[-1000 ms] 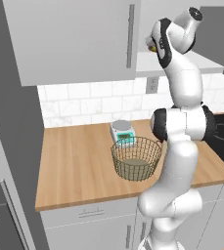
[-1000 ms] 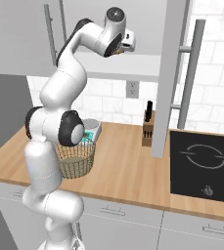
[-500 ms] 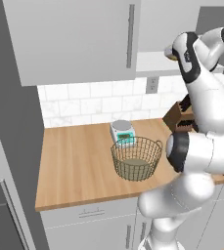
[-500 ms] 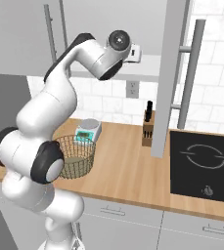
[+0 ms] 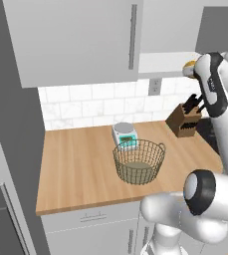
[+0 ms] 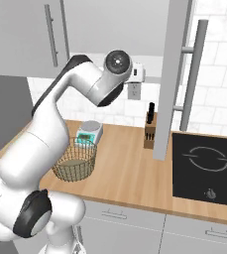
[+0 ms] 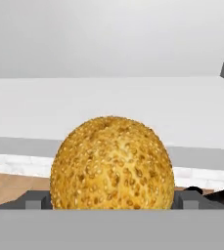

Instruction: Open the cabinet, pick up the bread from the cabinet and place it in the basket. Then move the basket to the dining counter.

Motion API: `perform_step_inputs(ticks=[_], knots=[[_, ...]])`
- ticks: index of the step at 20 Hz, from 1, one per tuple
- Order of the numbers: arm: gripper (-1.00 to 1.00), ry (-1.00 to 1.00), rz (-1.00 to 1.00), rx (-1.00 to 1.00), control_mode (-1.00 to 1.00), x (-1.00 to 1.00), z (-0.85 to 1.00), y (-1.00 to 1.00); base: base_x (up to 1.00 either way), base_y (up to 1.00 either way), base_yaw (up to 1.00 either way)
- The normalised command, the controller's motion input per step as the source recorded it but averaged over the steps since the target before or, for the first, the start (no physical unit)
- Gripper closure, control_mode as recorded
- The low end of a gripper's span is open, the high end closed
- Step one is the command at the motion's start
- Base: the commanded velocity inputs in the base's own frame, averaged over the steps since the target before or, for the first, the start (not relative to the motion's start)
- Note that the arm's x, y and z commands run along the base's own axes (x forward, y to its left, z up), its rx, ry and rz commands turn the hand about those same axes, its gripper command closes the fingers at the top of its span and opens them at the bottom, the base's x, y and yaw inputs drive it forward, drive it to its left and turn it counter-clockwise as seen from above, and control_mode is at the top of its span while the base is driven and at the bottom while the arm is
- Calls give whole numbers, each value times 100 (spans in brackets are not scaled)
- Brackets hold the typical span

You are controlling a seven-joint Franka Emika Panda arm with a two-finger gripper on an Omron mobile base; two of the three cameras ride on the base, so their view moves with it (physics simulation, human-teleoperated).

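Fingers [image 7: 112, 204] spread wide either side of the bread [image 7: 112, 163], clamped on it, bread held in front of the white shelf [image 7: 108, 105] of the open cabinet [image 6: 177, 74], basket [image 5: 138, 161] on the counter [image 5: 75, 164] below left, beside a kitchen scale [image 5: 124, 135]

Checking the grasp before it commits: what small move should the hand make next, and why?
Probably keep the grip and carry the bread towards the basket. It is held clear of the open cabinet's white shelf, centred between the two fingertips, and the hand is closed on it.

Even, soft, slightly blurry rendering
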Motion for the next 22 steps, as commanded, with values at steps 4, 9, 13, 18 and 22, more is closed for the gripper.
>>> perform_step_inputs(ticks=[4, 9, 13, 18, 22], knots=[[100, 41, 6, -24, -100, -100, -81, 61, 0, 0, 0], [100, 46, 13, -31, -100, -77, -100, 97, 0, 0, 0], [100, 43, 11, -22, -100, 2, -99, 92, 0, 0, 0], [100, 39, 4, -14, -100, 36, -84, 53, 0, 0, 0], [100, 33, 0, -5, -100, 30, -61, 17, 0, 0, 0]])
